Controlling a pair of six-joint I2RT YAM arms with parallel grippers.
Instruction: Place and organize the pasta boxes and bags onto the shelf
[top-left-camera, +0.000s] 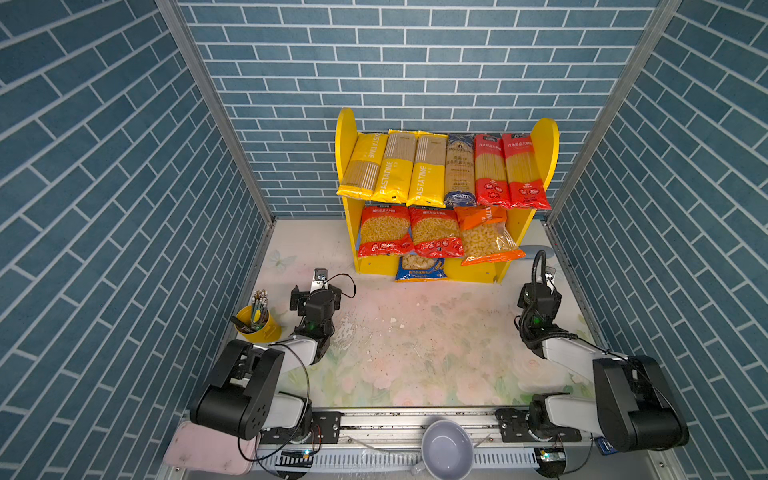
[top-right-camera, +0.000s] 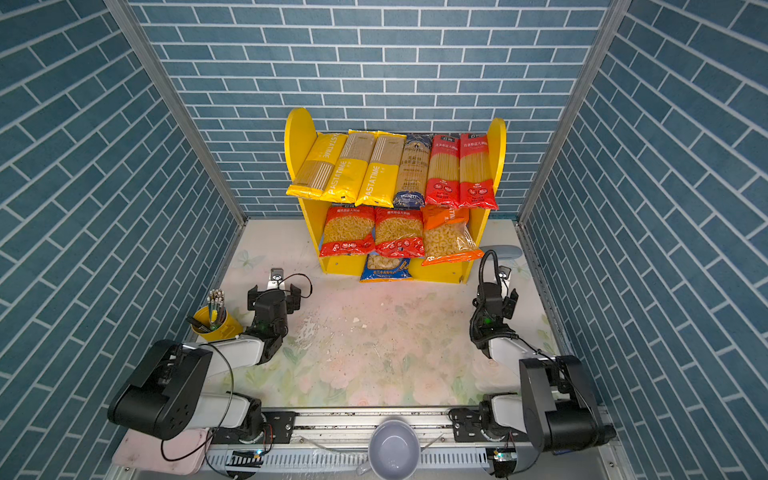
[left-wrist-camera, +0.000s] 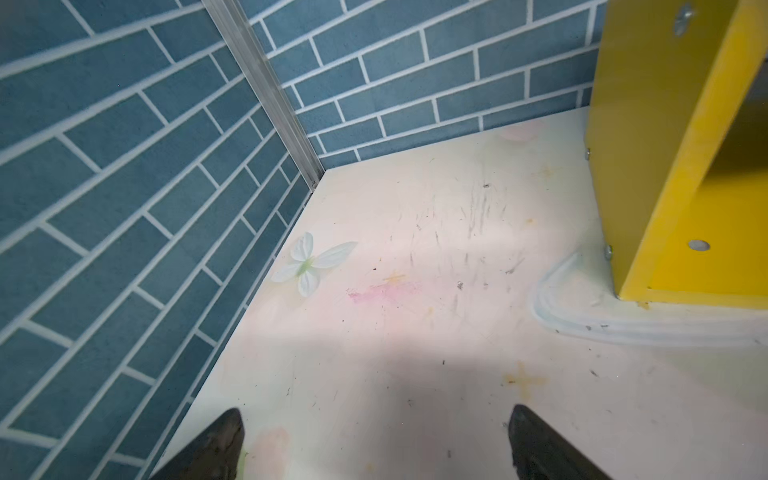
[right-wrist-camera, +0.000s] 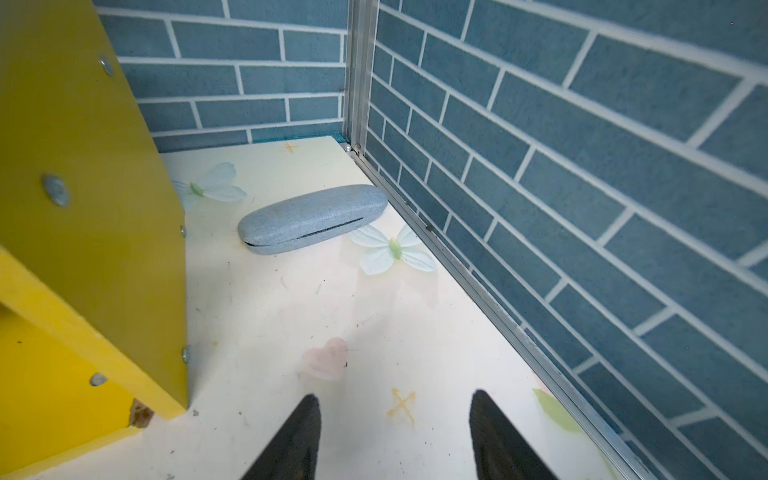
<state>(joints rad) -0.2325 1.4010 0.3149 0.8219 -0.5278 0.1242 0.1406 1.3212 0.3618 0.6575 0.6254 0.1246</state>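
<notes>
While your left claw (left-wrist-camera: 376, 411) and right claw (right-wrist-camera: 395, 395) hang released and empty over the desk (top-left-camera: 415, 353), the pasta bags (top-left-camera: 432, 170) sit well ahead on the shelf (top-left-camera: 544, 141), one blue bag (top-left-camera: 419, 268) at its foot.

six long spaghetti packs (top-left-camera: 459, 170), four squarer pasta bags (top-left-camera: 436, 232), one shelf (top-left-camera: 544, 141), one bowl (top-left-camera: 446, 449).

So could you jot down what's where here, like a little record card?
Shelf: three tiers, yellow sides
Upper tier: three yellow packs, one dark-blue pack, two red packs, side by side
Middle tier: two red bags, one orange bag
Bottom tier: blue bag
Left gripper: open, nothing held
Right gripper: open, nothing held
Elsewhere: yellow pen cup, grey case
</notes>
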